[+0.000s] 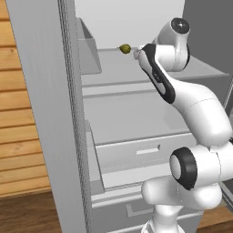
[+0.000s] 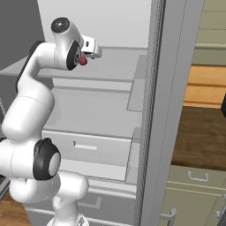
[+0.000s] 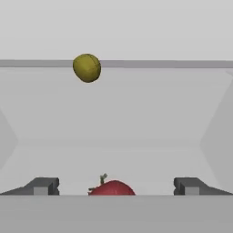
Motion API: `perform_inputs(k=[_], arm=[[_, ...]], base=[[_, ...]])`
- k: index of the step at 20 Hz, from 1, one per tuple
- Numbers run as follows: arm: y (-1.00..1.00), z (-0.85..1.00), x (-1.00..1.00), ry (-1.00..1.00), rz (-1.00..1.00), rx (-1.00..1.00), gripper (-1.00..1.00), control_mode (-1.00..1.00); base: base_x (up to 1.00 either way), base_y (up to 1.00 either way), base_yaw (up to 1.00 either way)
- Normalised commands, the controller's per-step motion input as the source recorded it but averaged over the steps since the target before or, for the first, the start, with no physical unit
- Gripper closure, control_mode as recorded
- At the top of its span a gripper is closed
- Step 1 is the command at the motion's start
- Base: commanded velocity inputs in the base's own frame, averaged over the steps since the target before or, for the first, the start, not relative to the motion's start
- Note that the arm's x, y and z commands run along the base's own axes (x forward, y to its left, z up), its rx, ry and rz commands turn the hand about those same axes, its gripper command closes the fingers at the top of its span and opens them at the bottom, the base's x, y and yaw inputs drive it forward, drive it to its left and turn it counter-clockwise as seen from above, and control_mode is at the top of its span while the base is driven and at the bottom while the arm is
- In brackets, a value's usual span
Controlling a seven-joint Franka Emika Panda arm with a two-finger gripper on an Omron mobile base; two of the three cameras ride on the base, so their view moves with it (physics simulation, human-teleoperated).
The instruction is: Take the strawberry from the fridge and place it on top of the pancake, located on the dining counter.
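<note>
The fridge (image 1: 41, 91) stands open with my arm reaching in over its upper shelf (image 1: 113, 68). The strawberry (image 3: 111, 187), small and red with a green stalk, lies on that shelf right between my gripper's (image 3: 116, 186) two dark fingertips (image 3: 45, 185), which stand wide apart and are open. From the right base view the strawberry (image 2: 82, 61) sits just under my hand (image 2: 90, 47). No finger touches it that I can see. The pancake and the dining counter are out of view.
A small olive-green fruit (image 3: 87, 68) rests farther back on the same shelf, left of the strawberry, also seen as the olive-green fruit (image 1: 125, 48). A door bin (image 1: 88, 45) juts at the left. Below are a second shelf and a closed drawer (image 1: 141, 152).
</note>
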Motion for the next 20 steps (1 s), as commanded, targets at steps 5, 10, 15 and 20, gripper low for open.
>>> perform_inputs(k=[5,10,15,20], arm=[[0.00,-0.19,0.00,0.00,0.00,0.00,-1.00,-1.00],[0.00,-0.27,0.00,0.00,0.00,0.00,-1.00,-1.00],[0.00,-0.17,0.04,0.00,0.00,0.00,-1.00,-1.00],[0.00,0.00,0.22,0.00,0.00,0.00,-1.00,-1.00]], base=[[0.00,0.00,0.00],[0.00,0.00,0.00],[0.00,0.00,0.00],[0.00,0.00,0.00]])
